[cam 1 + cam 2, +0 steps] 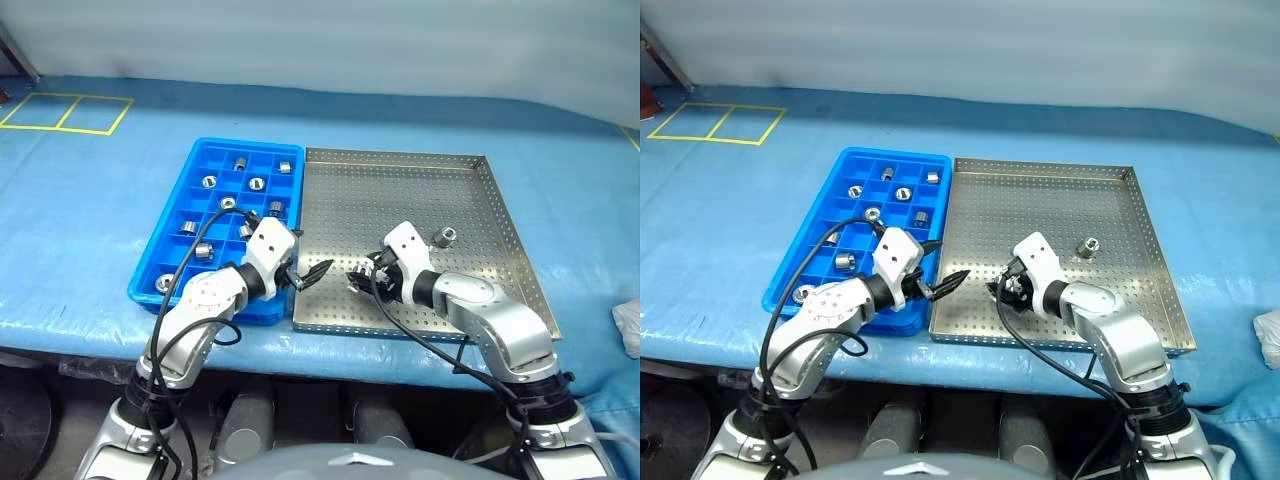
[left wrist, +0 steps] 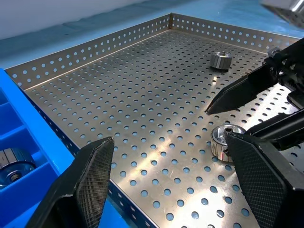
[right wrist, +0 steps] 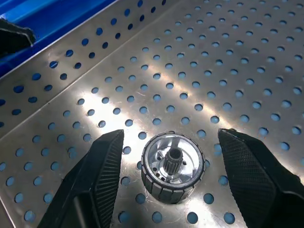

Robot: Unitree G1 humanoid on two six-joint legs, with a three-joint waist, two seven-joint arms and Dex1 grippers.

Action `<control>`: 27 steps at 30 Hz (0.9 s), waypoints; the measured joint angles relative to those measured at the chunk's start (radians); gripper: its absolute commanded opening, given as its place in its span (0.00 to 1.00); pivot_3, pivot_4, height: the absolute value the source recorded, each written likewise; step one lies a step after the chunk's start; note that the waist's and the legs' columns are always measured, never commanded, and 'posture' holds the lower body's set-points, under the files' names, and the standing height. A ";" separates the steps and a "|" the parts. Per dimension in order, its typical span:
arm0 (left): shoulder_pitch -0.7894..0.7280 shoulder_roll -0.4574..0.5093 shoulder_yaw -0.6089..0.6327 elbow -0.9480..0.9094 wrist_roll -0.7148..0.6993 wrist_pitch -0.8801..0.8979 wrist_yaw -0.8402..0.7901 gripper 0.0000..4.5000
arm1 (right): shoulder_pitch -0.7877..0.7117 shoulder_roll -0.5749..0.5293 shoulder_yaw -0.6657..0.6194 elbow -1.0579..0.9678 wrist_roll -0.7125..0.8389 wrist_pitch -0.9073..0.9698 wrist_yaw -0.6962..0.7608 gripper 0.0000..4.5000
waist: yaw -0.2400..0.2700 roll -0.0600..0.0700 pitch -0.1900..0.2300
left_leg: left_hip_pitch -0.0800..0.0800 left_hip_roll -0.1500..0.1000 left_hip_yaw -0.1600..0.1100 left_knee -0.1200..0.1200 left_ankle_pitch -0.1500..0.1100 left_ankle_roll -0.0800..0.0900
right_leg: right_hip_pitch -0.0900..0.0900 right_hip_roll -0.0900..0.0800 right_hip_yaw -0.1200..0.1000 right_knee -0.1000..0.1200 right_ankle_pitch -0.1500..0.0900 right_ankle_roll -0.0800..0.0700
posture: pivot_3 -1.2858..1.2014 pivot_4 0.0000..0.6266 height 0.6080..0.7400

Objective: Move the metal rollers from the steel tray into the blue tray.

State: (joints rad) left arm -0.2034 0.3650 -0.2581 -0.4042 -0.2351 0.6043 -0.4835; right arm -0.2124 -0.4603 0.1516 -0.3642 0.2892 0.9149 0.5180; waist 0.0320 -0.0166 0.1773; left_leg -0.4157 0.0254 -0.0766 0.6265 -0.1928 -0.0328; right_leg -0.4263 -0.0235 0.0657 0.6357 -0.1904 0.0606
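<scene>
Hovering low over the steel tray (image 1: 400, 190), the right gripper (image 3: 167, 164) straddles one roller (image 3: 173, 166) with its two fingers (image 3: 97, 175) spread apart on either side, a gap showing between each pad and the roller, so nothing is gripped. That roller stands upright on the perforated floor, hole upward, in the lower middle of the head view, near the tray's front left corner.

The left gripper (image 1: 308, 274) hangs at the seam between the blue tray (image 1: 160, 270) and the steel tray, fingers wide apart and holding nothing, pointing toward the right gripper from just beside it.

A second roller (image 1: 443, 236) sits alone further right on the steel tray, right of centre in the frame, well apart from both grippers.

The blue tray lies touching the steel tray's left rim, left of centre in the frame. Several rollers (image 1: 239, 163) already rest in its compartments, mostly in the upper and middle rows, one to a cell.

Both trays sit on a blue table cover (image 1: 90, 200), with yellow tape squares (image 1: 66, 112) at upper left.
</scene>
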 measured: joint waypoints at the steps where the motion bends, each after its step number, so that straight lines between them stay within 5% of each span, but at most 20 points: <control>1: 0.004 0.003 0.000 -0.006 0.000 0.001 -0.001 0.91 | 0.001 0.000 0.000 0.009 -0.006 0.000 -0.001 0.74 | 0.001 0.000 0.000 | 0.000 0.000 0.000 0.000 0.000 0.000 | 0.000 0.000 0.000 0.000 0.000 0.000 | 0.60 0.24 1.00; 3: 0.012 0.012 0.000 -0.020 -0.001 0.005 -0.005 0.91 | 0.001 0.000 0.000 0.021 -0.008 -0.006 -0.001 0.70 | 0.001 0.000 0.000 | 0.000 0.000 0.000 0.000 0.000 0.000 | 0.000 0.000 0.000 0.001 0.000 0.000 | 0.60 0.24 1.00; 9: 0.015 0.020 0.000 -0.030 -0.002 0.009 -0.016 0.91 | 0.001 0.009 0.002 0.046 -0.015 -0.011 -0.020 0.38 | 0.006 0.000 0.000 | 0.000 0.000 0.000 0.001 0.000 0.000 | 0.000 0.000 0.000 0.001 0.000 0.000 | 0.60 0.24 1.00; 19: 0.019 0.041 0.020 -0.039 -0.002 0.023 -0.017 0.91 | -0.011 0.021 -0.003 0.036 -0.028 -0.028 -0.051 0.38 | 0.002 0.000 0.000 | 0.000 0.000 0.000 0.000 0.000 0.000 | -0.001 0.000 0.001 0.002 0.000 0.000 | 0.60 0.24 1.00; 27: 0.130 0.154 0.194 -0.195 0.000 0.122 0.044 0.91 | -0.157 0.124 0.047 -0.006 -0.011 -0.126 -0.016 0.38 | -0.001 0.000 0.000 | 0.002 0.002 -0.001 -0.001 0.000 0.000 | -0.002 0.002 0.000 0.006 -0.002 -0.003 | 0.64 0.24 1.00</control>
State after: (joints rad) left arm -0.0729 0.5194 -0.0645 -0.5997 -0.2351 0.7262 -0.4399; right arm -0.3697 -0.3360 0.1989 -0.3700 0.2779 0.7887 0.5018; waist 0.0311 -0.0168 0.1775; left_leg -0.4135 0.0273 -0.0776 0.6257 -0.1928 -0.0327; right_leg -0.4279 -0.0212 0.0658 0.6420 -0.1922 0.0577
